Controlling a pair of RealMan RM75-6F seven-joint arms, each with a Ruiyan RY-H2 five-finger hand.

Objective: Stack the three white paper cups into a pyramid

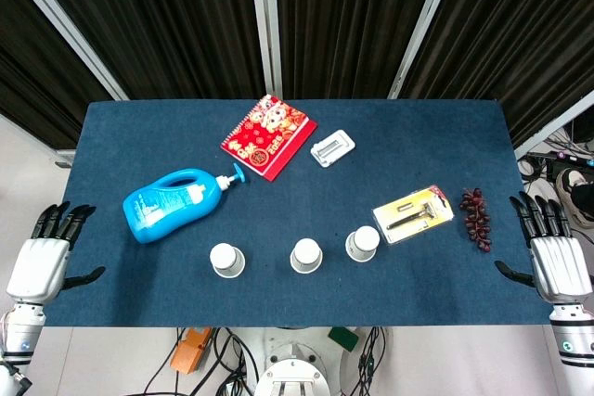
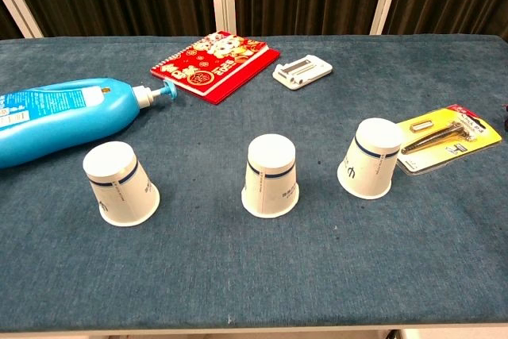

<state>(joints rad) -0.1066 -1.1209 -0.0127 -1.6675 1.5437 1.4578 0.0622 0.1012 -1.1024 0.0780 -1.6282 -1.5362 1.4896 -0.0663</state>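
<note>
Three upturned paper cups (image 2: 271, 175) stand apart; left hand (image 1: 42, 261) and right hand (image 1: 555, 260) fingers spread, empty

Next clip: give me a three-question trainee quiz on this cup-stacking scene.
1. True or false: the cups are already stacked.
2. Which thing lies nearest the right cup? A) notebook B) razor pack C) blue bottle
3. Fill in: both hands are ____ and beside the table.

Key: 1. False; all three stand apart, upside down, in a row. 2. B, razor pack. 3. Open: left hand, right hand.
</note>
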